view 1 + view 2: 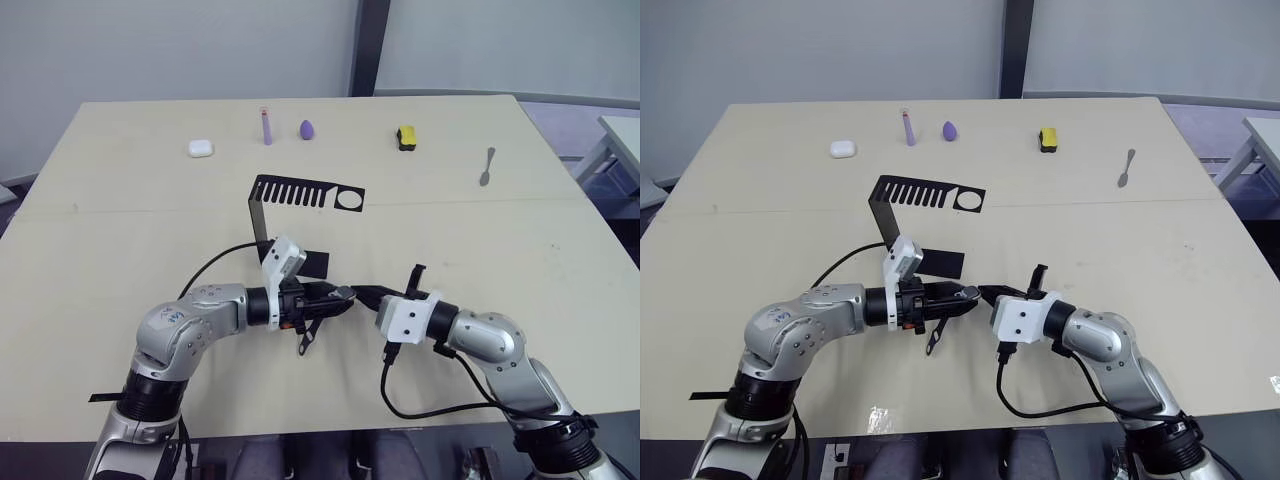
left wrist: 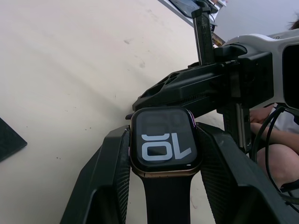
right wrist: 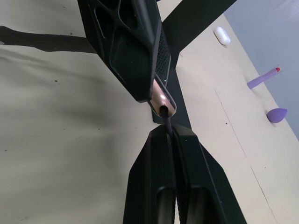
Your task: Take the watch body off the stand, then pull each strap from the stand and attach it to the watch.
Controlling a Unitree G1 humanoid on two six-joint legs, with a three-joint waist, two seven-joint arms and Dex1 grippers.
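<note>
Left gripper [image 2: 161, 182]: I see its jaws clamped on the two sides of the watch body [image 2: 162, 148], held above the worktop [image 1: 120, 250] in front of the stand [image 1: 300, 195]. The screen faces the left wrist camera and shows white digits; the rim is gold-toned. One strap [image 2: 168, 198] is already on the watch body and runs back between the left fingers; in the head view its free end [image 1: 306, 338] hangs down below the gripper.

Right gripper [image 3: 172, 135]: I see its jaws together on the second strap [image 3: 167, 122], a thin dark band whose tip meets the slot in the watch body's edge. In the head view the two grippers stand tip to tip, the right gripper [image 1: 362, 295] just beside the left.

Stand: upright on its flat foot [image 1: 310, 264], with the slotted comb and round hole at the top. I see no strap or watch on it.

Far edge of the worktop, left to right: white earbud case [image 1: 201, 148], lilac stick [image 1: 266, 127], purple teardrop sponge [image 1: 306, 129], yellow-black block [image 1: 406, 137], spoon [image 1: 486, 167]. All are well apart from the grippers.
</note>
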